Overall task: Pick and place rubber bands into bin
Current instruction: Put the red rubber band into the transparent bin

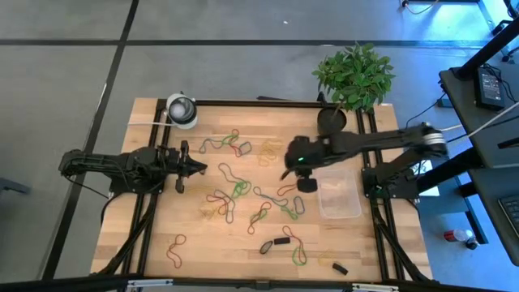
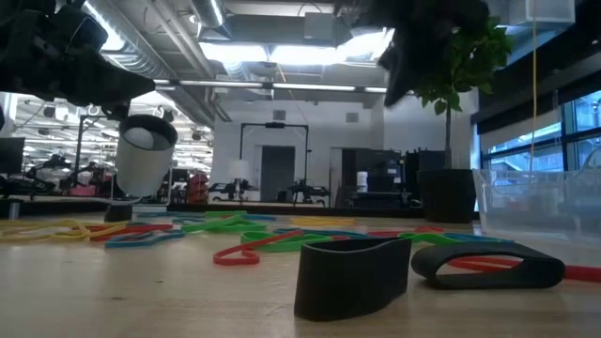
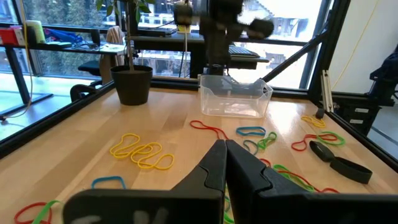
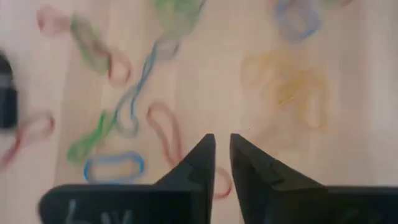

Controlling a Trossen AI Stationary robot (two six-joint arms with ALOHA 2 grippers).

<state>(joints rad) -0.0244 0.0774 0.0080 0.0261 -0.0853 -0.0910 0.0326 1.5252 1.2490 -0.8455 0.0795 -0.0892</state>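
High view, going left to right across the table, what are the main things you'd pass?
Left gripper, shut → the spread of rubber bands on the wood → right gripper, nearly shut over the bands → clear bin near the table's right edge.

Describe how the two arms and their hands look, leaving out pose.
Both arms are dark, jointed and slim. The right arm has a pale joint near its elbow and a green light by its wrist. Each hand, left hand and right hand, ends in two black tapered fingers.
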